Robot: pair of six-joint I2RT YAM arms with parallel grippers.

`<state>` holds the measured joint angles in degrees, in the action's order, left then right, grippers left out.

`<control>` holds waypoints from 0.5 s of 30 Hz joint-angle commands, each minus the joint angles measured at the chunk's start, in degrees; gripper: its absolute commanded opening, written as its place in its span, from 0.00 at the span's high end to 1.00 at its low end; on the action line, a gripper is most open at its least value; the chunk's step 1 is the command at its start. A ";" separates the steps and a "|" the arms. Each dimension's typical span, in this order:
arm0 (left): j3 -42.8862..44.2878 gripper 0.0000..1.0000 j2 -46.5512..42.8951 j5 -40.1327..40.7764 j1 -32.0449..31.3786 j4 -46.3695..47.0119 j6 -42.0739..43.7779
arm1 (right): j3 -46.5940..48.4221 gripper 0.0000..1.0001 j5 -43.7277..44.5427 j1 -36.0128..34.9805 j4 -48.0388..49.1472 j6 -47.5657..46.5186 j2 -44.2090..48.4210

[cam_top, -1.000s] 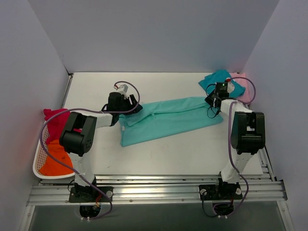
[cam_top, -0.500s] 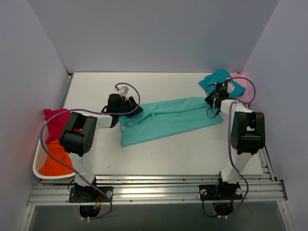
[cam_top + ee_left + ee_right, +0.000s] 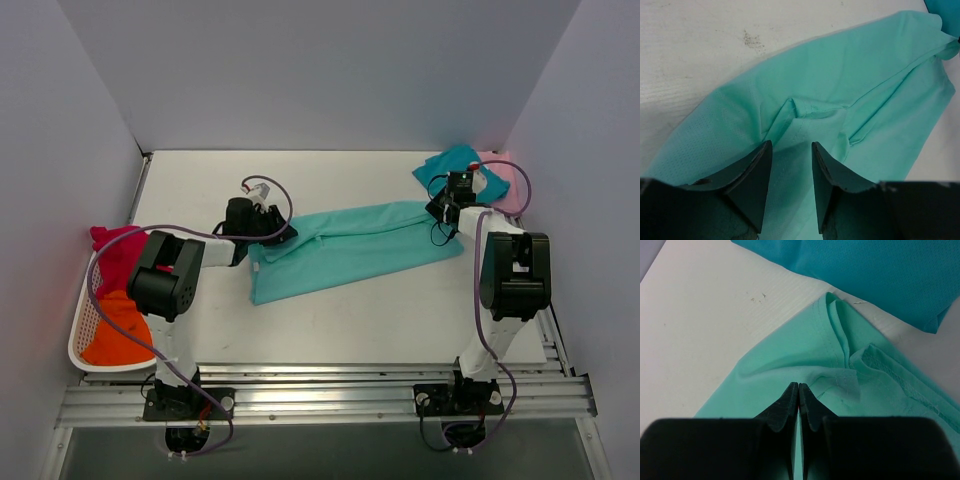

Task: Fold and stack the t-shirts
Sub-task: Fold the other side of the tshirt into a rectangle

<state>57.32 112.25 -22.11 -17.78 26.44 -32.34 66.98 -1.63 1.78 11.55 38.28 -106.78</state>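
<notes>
The mint-green t-shirt (image 3: 350, 245) lies stretched in a long band across the middle of the table. My left gripper (image 3: 272, 230) is low over its left end. In the left wrist view its jaws (image 3: 791, 145) stand apart, with wrinkled mint cloth (image 3: 865, 90) in the gap between them. My right gripper (image 3: 447, 212) is at the shirt's right end. Its fingers (image 3: 799, 385) are pressed together on a fold of the mint cloth (image 3: 790, 355). A darker teal t-shirt (image 3: 455, 160) lies folded at the back right on a pale pink one (image 3: 508, 190).
A white mesh basket (image 3: 75, 345) hangs at the table's left edge, holding a magenta-red t-shirt (image 3: 115, 250) and an orange one (image 3: 110, 335). The teal shirt (image 3: 880, 275) lies just beyond my right gripper. Walls close in the left, back and right sides.
My left gripper's jaws have narrowed and its wrist has dipped slightly toward the shirt's left end. The right arm and the shirts have not moved.
</notes>
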 commanded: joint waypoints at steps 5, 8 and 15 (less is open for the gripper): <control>0.77 0.54 1.75 -0.65 0.20 1.34 1.93 | 0.61 1.00 0.75 -0.29 0.58 -0.58 -1.06; 0.78 0.53 1.84 -0.04 0.03 1.34 2.19 | 0.43 1.00 0.75 -0.29 0.58 -0.58 -0.97; 1.47 0.53 -0.71 3.74 -0.06 -1.21 4.73 | 0.34 1.00 0.75 -0.38 0.75 -0.49 -0.80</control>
<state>57.32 113.58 -20.32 -17.89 25.98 -30.35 66.98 -1.67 1.78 11.60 38.28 -106.78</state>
